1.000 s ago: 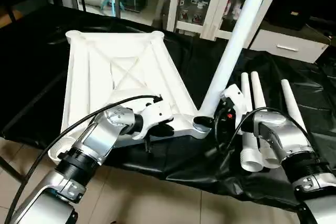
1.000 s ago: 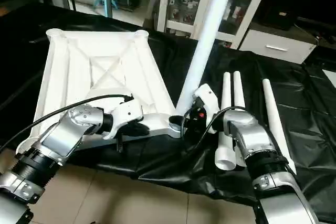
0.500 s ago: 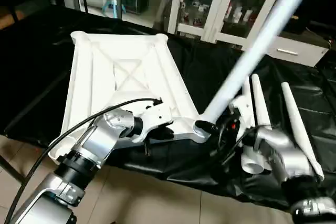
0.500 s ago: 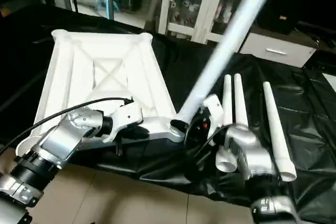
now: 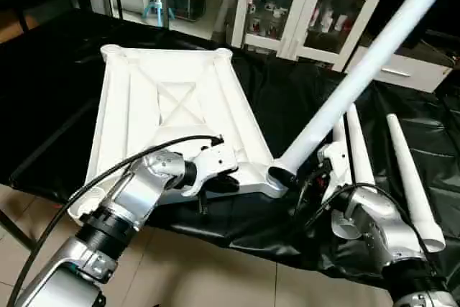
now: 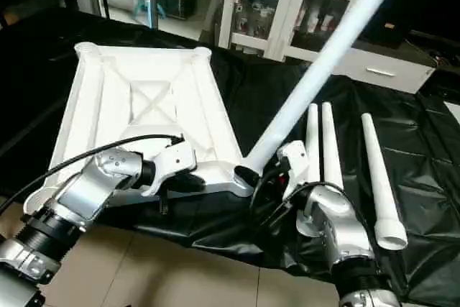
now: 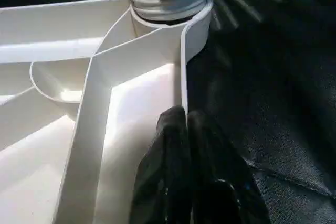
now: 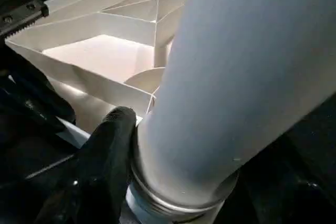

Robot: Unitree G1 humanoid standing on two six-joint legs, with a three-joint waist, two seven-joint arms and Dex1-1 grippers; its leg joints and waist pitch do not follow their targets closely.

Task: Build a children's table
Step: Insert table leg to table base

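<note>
Our left gripper (image 5: 215, 181), fingers pressed together, pins the near rim of the top (image 5: 172, 106) on the table. At the near right socket (image 5: 277, 175), our right gripper (image 6: 277, 174) clasps a leg (image 5: 359, 70) whose axis leans up and rightward, not yet upright.

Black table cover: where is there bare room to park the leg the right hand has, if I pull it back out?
Free: the black table cover between the white top and the three spare legs, under the tilted leg; also the far left strip beside the top. Crowded: the near corner socket, where both the left hand and right hand work.
</note>
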